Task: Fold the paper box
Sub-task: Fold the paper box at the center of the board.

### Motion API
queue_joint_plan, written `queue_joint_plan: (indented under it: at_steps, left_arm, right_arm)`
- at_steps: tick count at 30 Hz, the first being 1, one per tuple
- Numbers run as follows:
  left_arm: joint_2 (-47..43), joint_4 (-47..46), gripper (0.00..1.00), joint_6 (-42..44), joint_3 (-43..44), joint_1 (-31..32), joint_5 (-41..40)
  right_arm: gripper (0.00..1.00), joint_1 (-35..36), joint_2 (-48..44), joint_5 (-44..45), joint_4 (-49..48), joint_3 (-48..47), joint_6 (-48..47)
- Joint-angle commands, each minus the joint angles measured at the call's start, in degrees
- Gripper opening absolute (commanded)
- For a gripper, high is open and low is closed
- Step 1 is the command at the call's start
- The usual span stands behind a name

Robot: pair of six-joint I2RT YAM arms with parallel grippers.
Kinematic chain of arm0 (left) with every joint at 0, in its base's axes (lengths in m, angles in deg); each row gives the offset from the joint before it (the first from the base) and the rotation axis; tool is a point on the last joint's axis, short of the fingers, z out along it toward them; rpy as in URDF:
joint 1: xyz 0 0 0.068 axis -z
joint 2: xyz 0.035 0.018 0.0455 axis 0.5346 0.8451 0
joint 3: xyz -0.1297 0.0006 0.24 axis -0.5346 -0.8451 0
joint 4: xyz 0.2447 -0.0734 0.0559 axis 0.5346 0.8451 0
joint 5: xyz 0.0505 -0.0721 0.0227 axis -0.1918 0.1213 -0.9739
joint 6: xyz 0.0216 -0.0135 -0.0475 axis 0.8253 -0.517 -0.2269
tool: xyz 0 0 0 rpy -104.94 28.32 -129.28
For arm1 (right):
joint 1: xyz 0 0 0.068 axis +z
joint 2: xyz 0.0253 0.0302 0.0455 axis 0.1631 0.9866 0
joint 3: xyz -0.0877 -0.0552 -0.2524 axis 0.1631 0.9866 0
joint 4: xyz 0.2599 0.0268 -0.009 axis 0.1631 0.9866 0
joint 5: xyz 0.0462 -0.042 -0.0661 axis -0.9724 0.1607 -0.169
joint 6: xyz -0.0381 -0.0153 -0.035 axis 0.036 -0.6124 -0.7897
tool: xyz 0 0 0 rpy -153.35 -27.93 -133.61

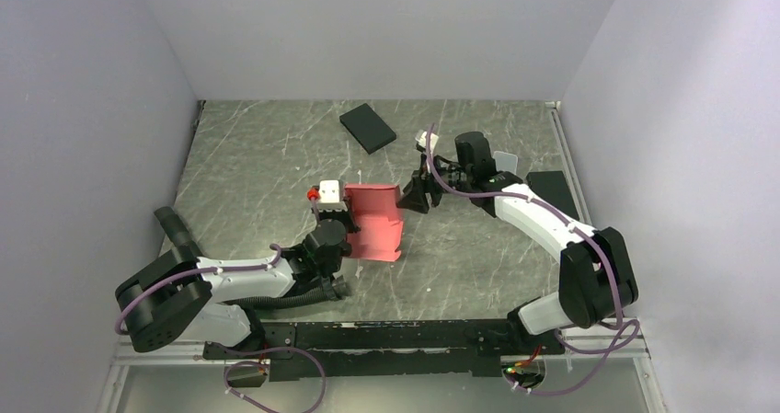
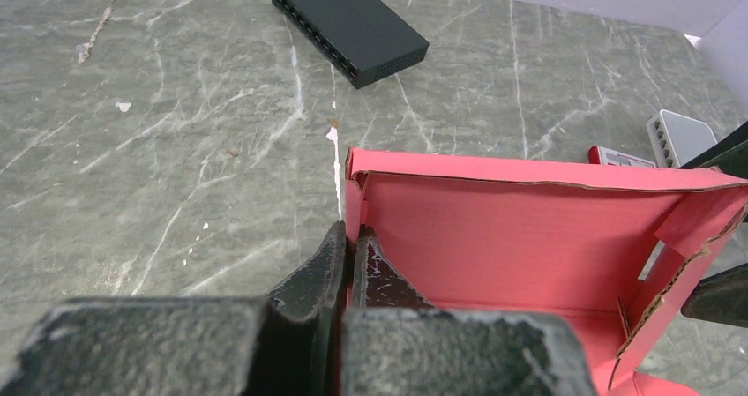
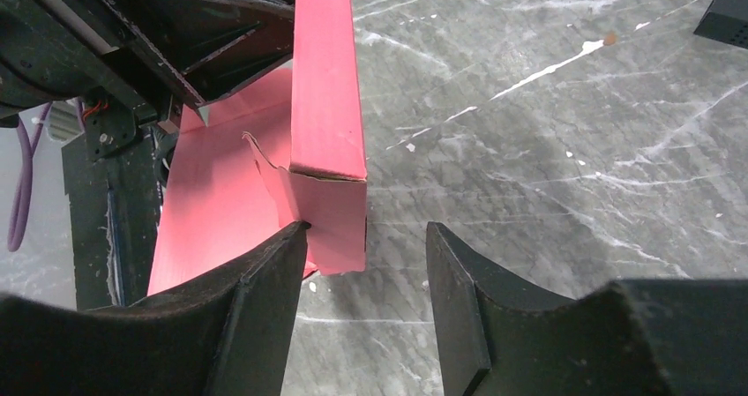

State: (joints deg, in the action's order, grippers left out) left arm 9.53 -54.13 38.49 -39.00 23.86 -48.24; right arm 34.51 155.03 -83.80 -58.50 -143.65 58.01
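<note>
Left fingers (image 2: 317, 272) tight on paper box (image 2: 512, 237) wall; right fingers (image 3: 265, 299) apart, corner flap seemingly between.

Paper box (image 2: 512, 237) of matt, finely ribbed cardboard — table (image 2: 176, 149) smooth, marbled grey stone.

black flat box (image 1: 368, 128) on grey marbled table (image 1: 258, 155) (far side, lying flat)
</note>
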Motion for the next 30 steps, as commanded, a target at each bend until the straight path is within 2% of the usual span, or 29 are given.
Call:
queue_joint_plan:
  at_steps: [1, 9, 15, 19, 25, 30]
  left_arm:
    - [-0.65, -1.71, 0.00, -2.30, 2.39, 0.70, 0.27]
    - [1.14, -1.11, 0.00, -2.76, 2.66, 0.69, -0.71]
    - [4.36, -3.94, 0.00, -1.48, 2.19, 0.73, -2.58]
    - [10.07, -12.76, 0.00, 2.61, 1.03, 0.68, -3.60]
    - [22.08, -35.93, 0.00, 12.24, -0.17, 0.68, -4.97]
    - [27.23, -40.94, 0.00, 14.01, 0.63, 0.77, -5.03]
  right_arm:
    - [0.58, 0.69, 0.52, -2.16, -2.58, -0.44, 1.06]
    - [0.61, 0.72, 2.70, -1.24, -1.56, -0.44, -0.69]
    - [0.61, 0.71, 5.58, 0.29, -1.68, -0.20, -1.42]
    - [0.61, 0.72, 9.21, 3.20, -2.00, -0.22, -2.53]
    - [0.62, 0.72, 13.56, 4.58, -4.89, 0.42, -2.40]
    - [0.62, 0.65, 14.63, 5.82, -9.02, 2.13, -2.17]
